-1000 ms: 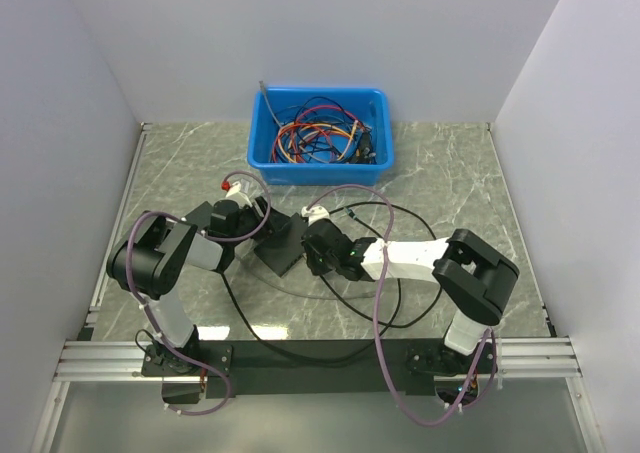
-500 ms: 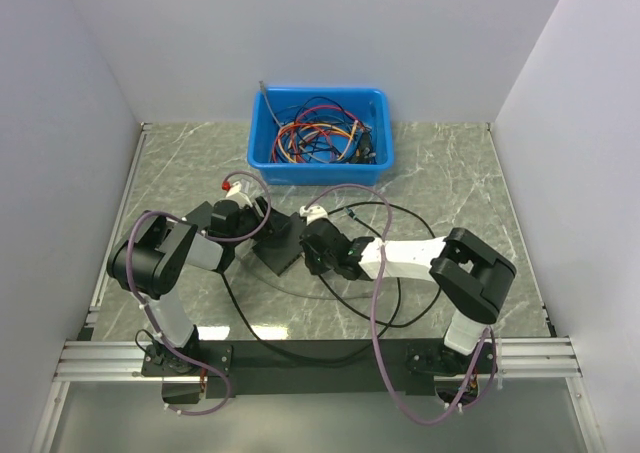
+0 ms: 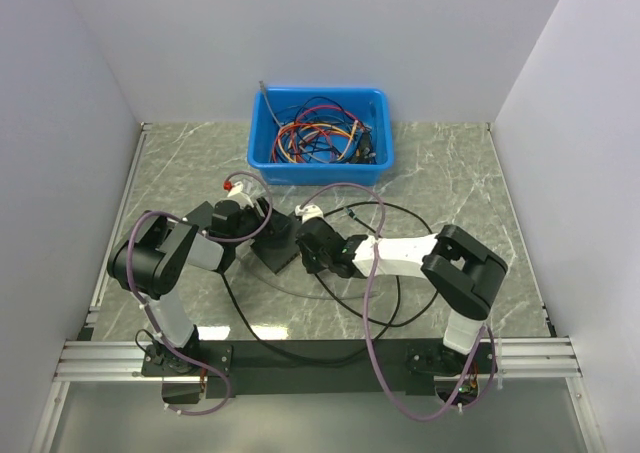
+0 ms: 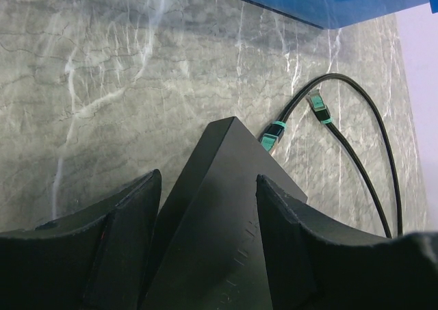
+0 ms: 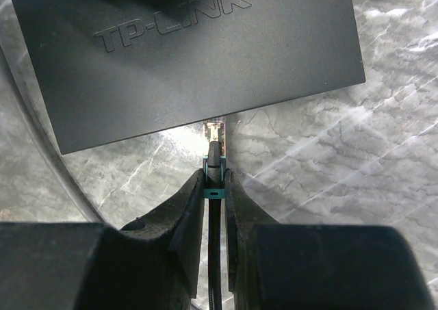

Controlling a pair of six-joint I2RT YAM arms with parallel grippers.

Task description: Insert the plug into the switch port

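The black TP-LINK switch (image 5: 185, 57) lies on the marble table, also seen from above (image 3: 277, 243) and in the left wrist view (image 4: 226, 214). My left gripper (image 4: 209, 207) is part open around the switch, a finger on each side. My right gripper (image 5: 214, 187) is shut on the black cable's teal-collared plug (image 5: 214, 161), whose clear tip touches the switch's near edge. In the left wrist view the plug (image 4: 272, 137) meets the switch's far side. A second teal plug (image 4: 319, 106) lies loose beyond it.
A blue bin (image 3: 320, 133) full of tangled cables stands at the back. Black cable loops (image 3: 390, 273) lie on the table right of the switch. White walls enclose the left, back and right.
My right gripper has moved left and slightly forward with the plug, closing on the switch. The left arm and switch have barely moved.
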